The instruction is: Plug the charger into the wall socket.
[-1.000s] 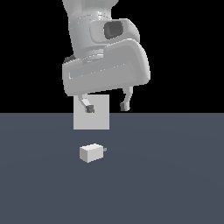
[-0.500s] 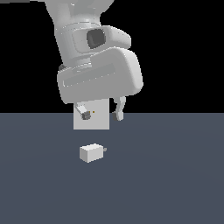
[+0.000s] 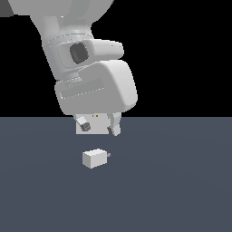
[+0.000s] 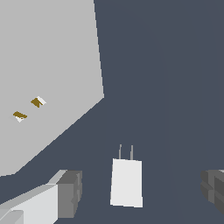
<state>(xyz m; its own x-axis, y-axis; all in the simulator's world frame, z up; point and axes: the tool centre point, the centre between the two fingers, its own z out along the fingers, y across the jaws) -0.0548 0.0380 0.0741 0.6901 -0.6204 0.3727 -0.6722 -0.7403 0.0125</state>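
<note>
The charger [image 3: 95,158] is a small white block lying on the dark floor, its two thin grey prongs pointing to the exterior view's right. In the wrist view the charger [image 4: 127,181] lies below and between my fingers [image 4: 70,192], prongs aimed away from the camera. My gripper [image 3: 98,128] hovers open just above the charger, not touching it, with nothing held. The wall socket [image 3: 96,124], a light grey upright plate, stands behind the gripper and is mostly hidden by it. In the wrist view the wall socket [image 4: 48,78] shows two small dark-yellow holes.
The dark grey floor [image 3: 172,190] stretches all around the charger. Beyond the floor's far edge the background is black. My large white wrist housing [image 3: 95,86] fills the upper middle of the exterior view.
The gripper has come down toward the charger and shifted slightly to the exterior view's left. Its fingers stay open. The charger and socket have not moved.
</note>
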